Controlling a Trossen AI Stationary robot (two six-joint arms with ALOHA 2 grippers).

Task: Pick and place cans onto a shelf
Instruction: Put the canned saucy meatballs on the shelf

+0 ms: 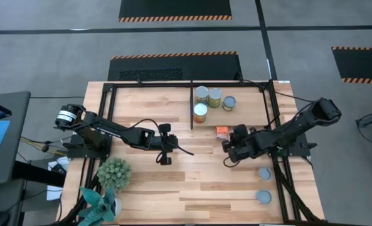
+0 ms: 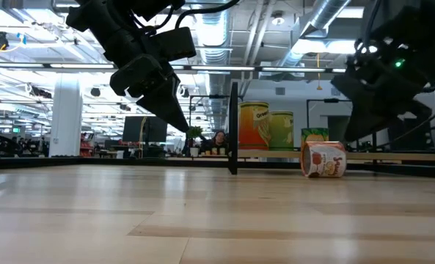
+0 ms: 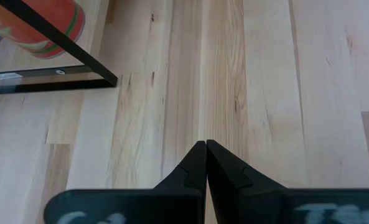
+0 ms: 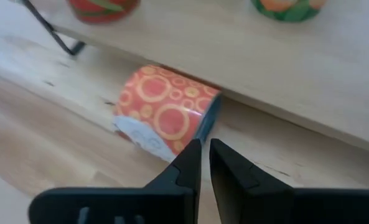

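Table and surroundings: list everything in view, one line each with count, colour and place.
Upright cans: four on the shelf, right of the divider; two more with silver tops at the table's right edge.
Tipped can: one, orange, on its side before the shelf.
Shelf: one, black frame, far half.
Plants: two, green, near-left corner.
Mats: black, striped, on the floor.
Left gripper: shut, mid-table.
Right gripper: nearly shut, beside the tipped can.

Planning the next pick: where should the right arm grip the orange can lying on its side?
Grip the orange can across its curved side wall, mid-length, coming straight down. It lies tipped beside the shelf edge, so its flat ends face sideways. The right gripper fingers look nearly shut; open them first.
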